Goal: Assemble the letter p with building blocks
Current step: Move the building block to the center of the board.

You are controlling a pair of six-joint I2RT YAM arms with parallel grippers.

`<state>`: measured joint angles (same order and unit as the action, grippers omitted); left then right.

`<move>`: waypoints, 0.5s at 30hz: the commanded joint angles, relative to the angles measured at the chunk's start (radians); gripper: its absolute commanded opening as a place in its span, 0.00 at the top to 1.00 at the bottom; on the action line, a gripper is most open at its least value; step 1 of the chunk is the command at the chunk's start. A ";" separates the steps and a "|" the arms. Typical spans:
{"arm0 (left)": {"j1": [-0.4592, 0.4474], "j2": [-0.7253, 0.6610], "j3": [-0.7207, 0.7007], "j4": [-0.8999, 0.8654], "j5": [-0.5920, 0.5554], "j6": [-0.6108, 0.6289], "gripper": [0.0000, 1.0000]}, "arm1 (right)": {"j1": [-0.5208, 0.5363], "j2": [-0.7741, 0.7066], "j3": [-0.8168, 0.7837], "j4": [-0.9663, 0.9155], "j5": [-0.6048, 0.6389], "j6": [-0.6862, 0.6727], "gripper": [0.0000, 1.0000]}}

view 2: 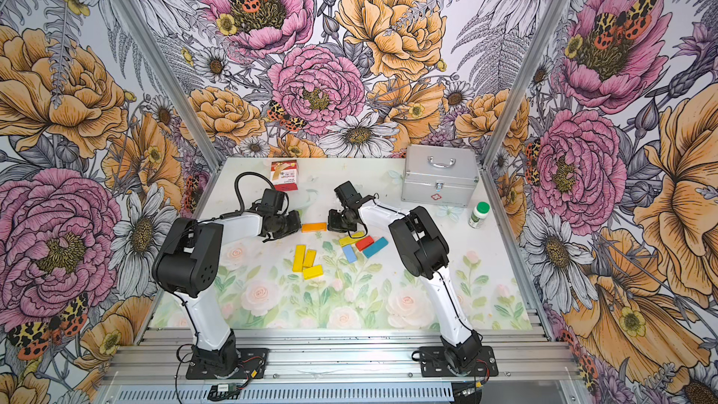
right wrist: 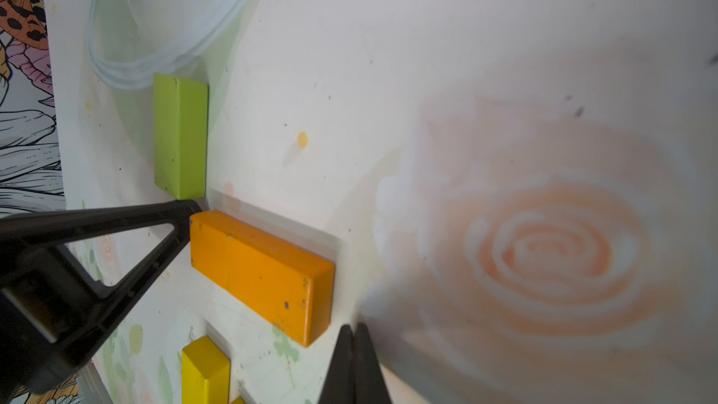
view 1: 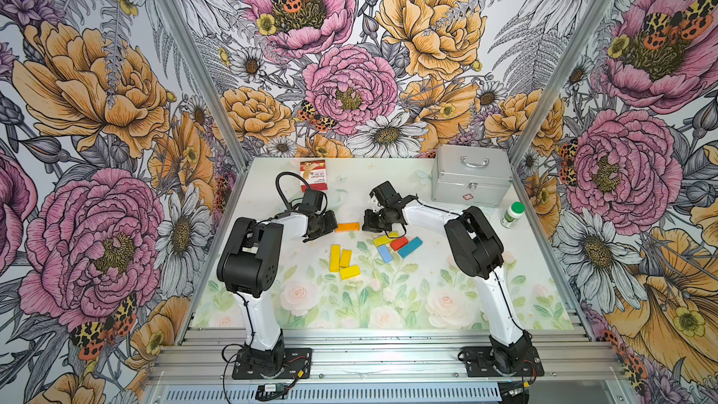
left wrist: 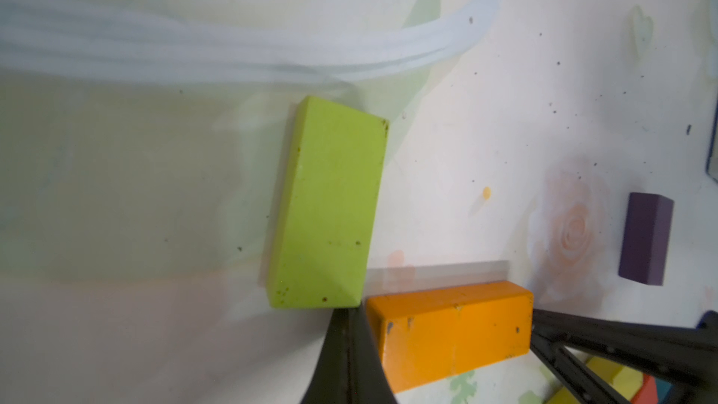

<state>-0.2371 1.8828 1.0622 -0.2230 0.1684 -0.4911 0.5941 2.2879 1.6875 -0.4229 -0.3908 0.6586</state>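
An orange block (view 1: 347, 226) (left wrist: 450, 332) (right wrist: 260, 270) lies flat between my two grippers. My left gripper (left wrist: 355, 310) (view 1: 333, 224) is shut, its tips at the corner where the orange block's end meets a green block (left wrist: 330, 204) (right wrist: 180, 136). My right gripper (right wrist: 353, 330) (view 1: 368, 224) is also shut and empty, just off the orange block's other end. A purple block (left wrist: 645, 239) lies further off. Three yellow blocks (view 1: 342, 262) sit nearer the front. A yellow (view 1: 384, 240), red (view 1: 399, 243), teal (view 1: 410, 247) and light blue (view 1: 385, 254) block cluster by the right arm.
A silver case (view 1: 471, 176) stands at the back right with a white, green-capped bottle (view 1: 513, 214) beside it. A red-and-white card box (view 1: 313, 175) lies at the back, behind the left arm. Patterned walls close three sides.
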 commanded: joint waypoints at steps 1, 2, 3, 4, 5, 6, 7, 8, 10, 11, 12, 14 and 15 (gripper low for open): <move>-0.034 0.036 -0.014 -0.030 0.012 -0.001 1.00 | -0.007 0.024 0.020 0.005 -0.020 0.004 1.00; -0.039 0.034 -0.023 -0.027 0.010 -0.011 1.00 | -0.007 0.024 0.017 0.006 -0.022 0.005 1.00; -0.045 0.032 -0.030 -0.023 0.009 -0.018 1.00 | -0.004 0.025 0.015 0.006 -0.023 0.005 1.00; -0.052 0.030 -0.037 -0.015 0.008 -0.020 1.00 | -0.005 0.026 0.015 0.005 -0.025 0.004 1.00; -0.059 0.029 -0.043 -0.010 0.005 -0.025 1.00 | -0.006 0.028 0.014 0.005 -0.025 0.001 1.00; -0.063 0.030 -0.045 -0.009 0.005 -0.030 1.00 | -0.008 0.029 0.015 0.005 -0.026 0.000 1.00; -0.066 0.032 -0.048 -0.005 0.008 -0.033 1.00 | -0.009 0.030 0.013 0.005 -0.031 -0.002 1.00; -0.069 0.033 -0.051 -0.004 0.011 -0.037 1.00 | -0.010 0.030 0.012 0.005 -0.036 -0.003 1.00; -0.074 0.032 -0.054 0.001 0.019 -0.042 1.00 | -0.008 0.020 -0.002 0.006 -0.043 -0.004 1.00; -0.078 0.028 -0.057 0.001 0.021 -0.043 1.00 | -0.008 0.012 -0.016 0.005 -0.041 -0.006 1.00; -0.082 0.023 -0.061 0.001 0.020 -0.043 1.00 | -0.008 0.003 -0.030 0.004 -0.037 -0.007 1.00; -0.091 0.009 -0.073 0.003 0.014 -0.051 1.00 | -0.007 -0.012 -0.058 0.006 -0.036 -0.011 1.00; -0.094 0.003 -0.081 0.005 0.012 -0.055 1.00 | -0.007 -0.017 -0.069 0.006 -0.037 -0.010 1.00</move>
<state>-0.2928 1.8782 1.0306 -0.1589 0.1593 -0.5262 0.5747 2.2833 1.6650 -0.4088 -0.4152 0.6575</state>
